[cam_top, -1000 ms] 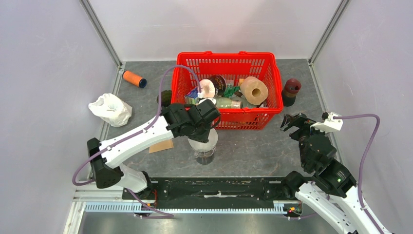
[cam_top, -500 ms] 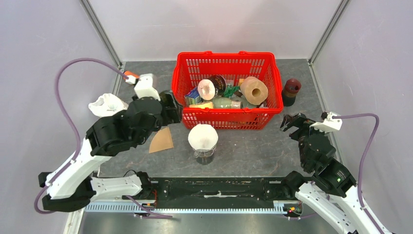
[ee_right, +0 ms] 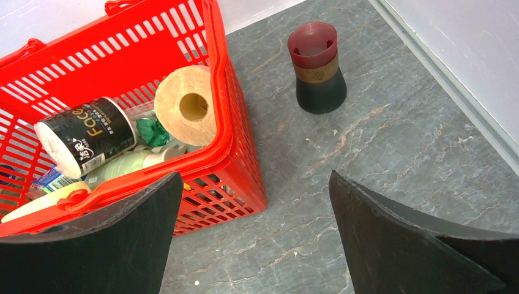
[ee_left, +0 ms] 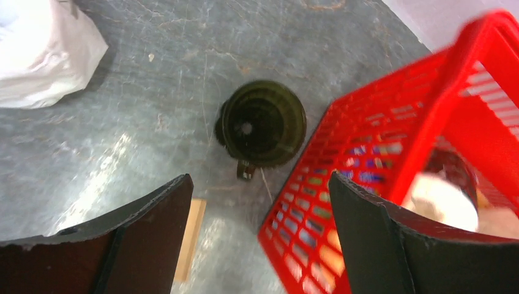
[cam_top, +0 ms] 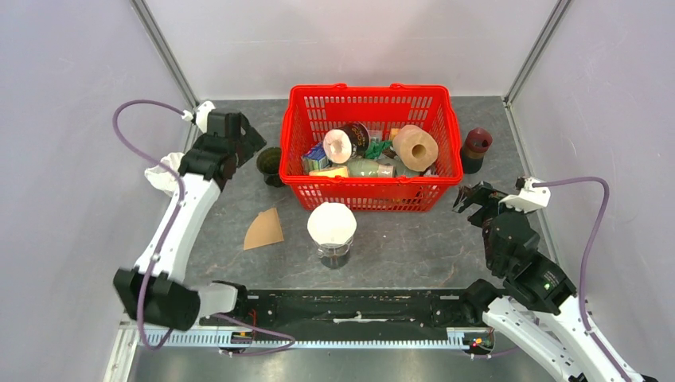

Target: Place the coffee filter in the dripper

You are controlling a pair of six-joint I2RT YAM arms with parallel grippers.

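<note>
Top external view: the white coffee filter (cam_top: pixel 332 221) sits in the mouth of the clear dripper (cam_top: pixel 333 253), which stands just in front of the red basket (cam_top: pixel 370 203). A brown filter (cam_top: pixel 263 230) lies flat on the table (cam_top: pixel 414 247) to its left. The left gripper (cam_top: pixel 248 142) hovers near a dark green funnel (ee_left: pixel 263 124) beside the basket, jaws spread and empty. The right gripper (cam_top: pixel 470 199) is spread too, holding nothing.

Looks to me like the white paper cone filter (cam_top: pixel 332 223) is seated in the clear glass dripper (cam_top: pixel 333 255), which stands upright.
</note>
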